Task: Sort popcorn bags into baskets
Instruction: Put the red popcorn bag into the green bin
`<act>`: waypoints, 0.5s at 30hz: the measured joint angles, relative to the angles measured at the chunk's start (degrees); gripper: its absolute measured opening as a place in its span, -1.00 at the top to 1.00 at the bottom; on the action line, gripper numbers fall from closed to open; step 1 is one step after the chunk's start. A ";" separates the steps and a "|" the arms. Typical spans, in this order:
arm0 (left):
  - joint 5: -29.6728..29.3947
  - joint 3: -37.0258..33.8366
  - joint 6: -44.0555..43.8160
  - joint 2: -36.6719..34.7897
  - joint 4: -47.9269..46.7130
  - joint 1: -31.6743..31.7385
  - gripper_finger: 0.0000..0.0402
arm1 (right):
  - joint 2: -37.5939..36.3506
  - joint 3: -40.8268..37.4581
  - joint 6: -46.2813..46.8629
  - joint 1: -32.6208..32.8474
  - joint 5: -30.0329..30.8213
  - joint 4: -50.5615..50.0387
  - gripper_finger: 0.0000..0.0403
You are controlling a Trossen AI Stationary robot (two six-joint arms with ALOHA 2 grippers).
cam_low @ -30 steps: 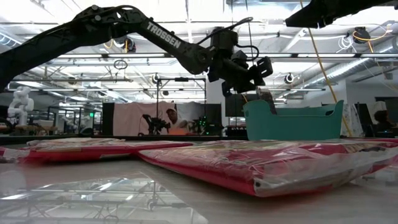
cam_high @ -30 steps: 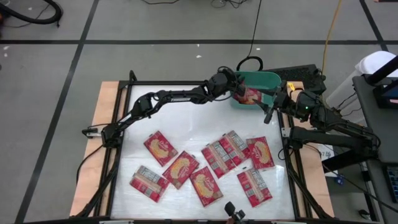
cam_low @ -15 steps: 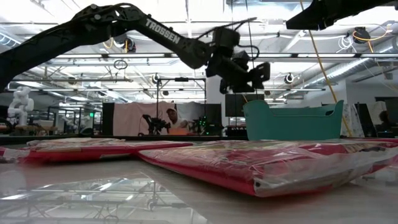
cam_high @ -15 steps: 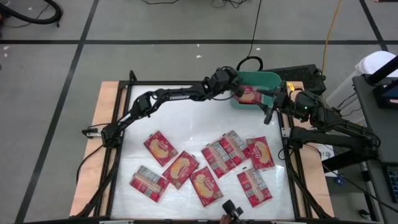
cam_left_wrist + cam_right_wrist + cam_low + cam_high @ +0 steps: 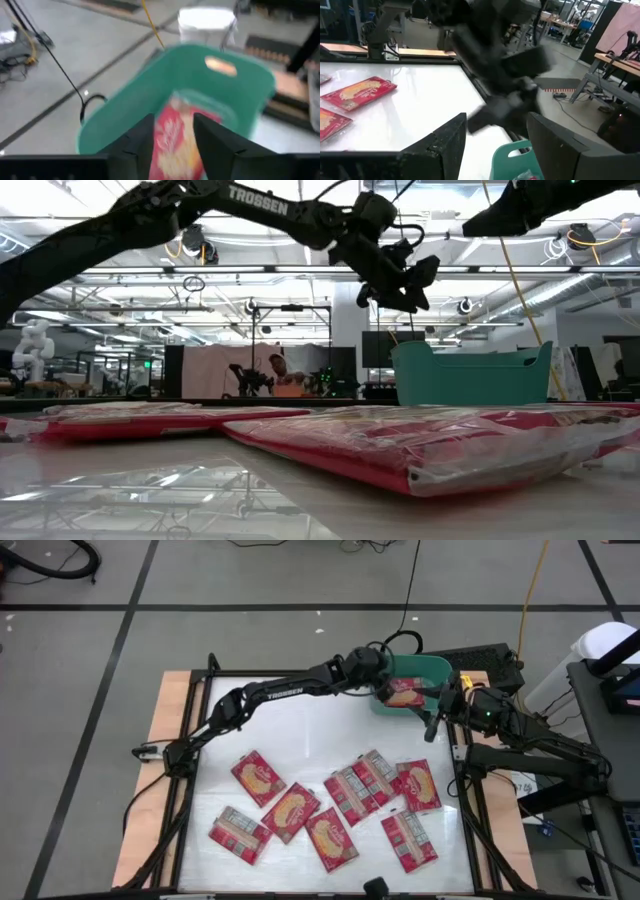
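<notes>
A bag (image 5: 175, 140) lies in the tub (image 5: 125, 107) below the parted left pincer (image 5: 172, 135); a straight lift clear of the rim is advised.

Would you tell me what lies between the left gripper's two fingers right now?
In the left wrist view, a red popcorn bag shows between the left gripper fingers, down inside the teal basket.

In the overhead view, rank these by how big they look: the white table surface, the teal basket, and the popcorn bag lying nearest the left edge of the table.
1. White table surface, by far the largest.
2. Teal basket, partly hidden by the left gripper.
3. Popcorn bag, the smallest; the basket looks a few bags wide.
</notes>
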 joint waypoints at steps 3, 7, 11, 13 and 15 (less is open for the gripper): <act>-0.47 -1.94 0.85 -2.76 -6.23 -2.03 0.51 | -0.02 0.00 0.82 0.01 -0.15 -1.34 0.00; -2.66 -4.87 2.18 -5.40 -11.48 -5.97 0.69 | -0.02 -0.85 2.92 0.09 -1.03 -1.30 0.00; -4.30 -10.54 2.25 -8.24 -11.64 -10.01 0.83 | 0.02 -3.52 6.31 0.40 -5.14 1.73 0.00; -4.96 -14.37 0.95 -9.71 -10.90 -11.73 0.87 | 0.13 -5.32 8.68 0.78 -6.91 3.56 0.00; -5.26 -19.22 -0.66 -11.48 -10.11 -13.37 0.91 | 0.16 -6.74 10.53 1.25 -7.63 4.56 0.00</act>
